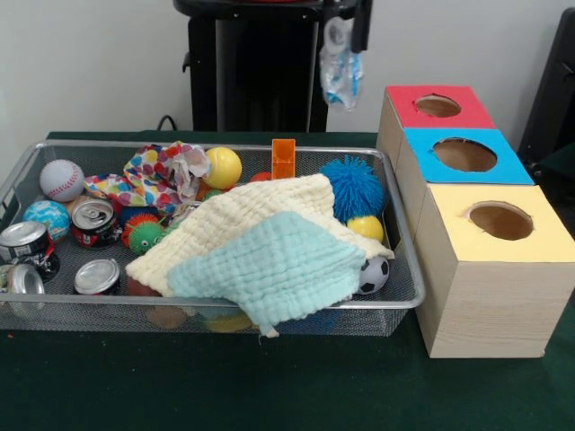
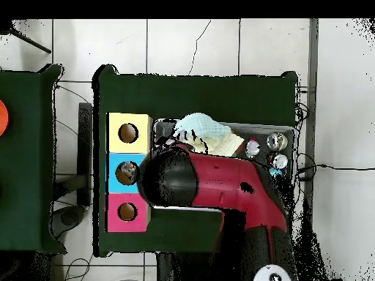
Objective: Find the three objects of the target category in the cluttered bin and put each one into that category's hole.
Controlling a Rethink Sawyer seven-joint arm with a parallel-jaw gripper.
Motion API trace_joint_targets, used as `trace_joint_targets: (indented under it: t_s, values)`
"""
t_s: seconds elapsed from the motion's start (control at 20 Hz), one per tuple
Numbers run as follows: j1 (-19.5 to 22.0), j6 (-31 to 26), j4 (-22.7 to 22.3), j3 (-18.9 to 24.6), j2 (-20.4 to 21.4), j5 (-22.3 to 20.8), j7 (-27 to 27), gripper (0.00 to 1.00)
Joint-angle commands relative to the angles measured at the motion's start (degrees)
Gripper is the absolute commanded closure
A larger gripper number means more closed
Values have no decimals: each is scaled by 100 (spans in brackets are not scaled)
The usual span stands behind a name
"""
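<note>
The wire-mesh bin (image 1: 402, 303) sits on the green table, full of clutter. A cream cloth (image 1: 260, 211) and a light blue cloth (image 1: 269, 269) cover its middle and hang over the front rim. Around them lie a baseball (image 1: 61, 180), a globe ball (image 1: 47, 218), a yellow ball (image 1: 223, 167), a blue spiky ball (image 1: 352, 187), a soccer ball (image 1: 374, 277), several cans (image 1: 93, 222) and an orange block (image 1: 283, 158). In the overhead view the red arm (image 2: 220, 186) reaches over the bin (image 2: 294, 133) and hides most of it. The gripper itself shows at the top of the front view.
Three wooden boxes with round holes stand in a row beside the bin: red top (image 1: 472, 112), blue top (image 1: 510, 166), yellow top (image 1: 550, 241). They show in the overhead view too, yellow (image 2: 139, 124), blue (image 2: 140, 165), red (image 2: 140, 219). A polka-dot cloth (image 1: 148, 180) lies at the bin's back.
</note>
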State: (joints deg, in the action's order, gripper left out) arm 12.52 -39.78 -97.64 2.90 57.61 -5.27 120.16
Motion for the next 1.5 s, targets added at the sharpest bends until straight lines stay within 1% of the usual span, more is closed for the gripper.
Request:
trace_joint_targets:
  t_s: [0.05, 0.35, 0.8, 0.95, 1.15, 1.3, 1.5]
  values:
    - [-340, -593, -519, -430, 33, 233, 1451, 100]
    - [-823, -475, -568, -744, -84, 462, 1876, 100]
    - [-1084, 33, -602, -1013, -442, 902, 1875, 100]
    - [-1262, 86, -625, -1097, -500, 1092, 1997, 100]
    - [-1603, 135, -608, -1324, -630, 1226, 2240, 100]
    - [-1704, 288, -669, -1402, -753, 1371, 2224, 100]
    - [-1858, 378, -642, -1510, -907, 1446, 2232, 100]
